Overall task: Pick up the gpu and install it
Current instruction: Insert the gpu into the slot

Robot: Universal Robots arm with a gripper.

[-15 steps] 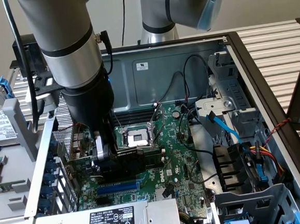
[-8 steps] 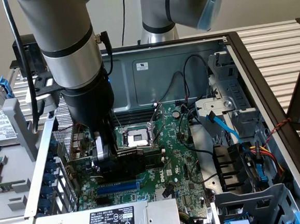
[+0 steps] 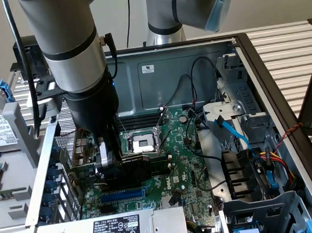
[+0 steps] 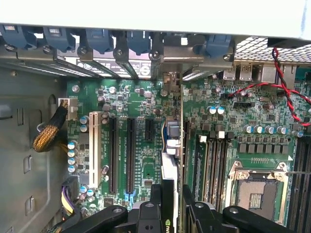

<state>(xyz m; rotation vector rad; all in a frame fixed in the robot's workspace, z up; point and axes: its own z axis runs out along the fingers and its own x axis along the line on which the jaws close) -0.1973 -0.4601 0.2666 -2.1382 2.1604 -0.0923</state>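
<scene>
We see the gripper (image 4: 171,200), its black metal fingers (image 4: 155,195) clamped on the gpu (image 4: 169,165), a thin card edge-on over the green motherboard (image 4: 146,160); its lettering is unreadable.

gpu (image 3: 132,169) upright over motherboard (image 3: 184,165)

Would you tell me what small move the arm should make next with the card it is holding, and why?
Probably a sideways shift toward the long black slot with the blue latch, away from the CPU socket. The claw grips the gpu upright and edge-on, and it seems to hang beside the short slot rather than over a long one. Its height is unclear.
</scene>
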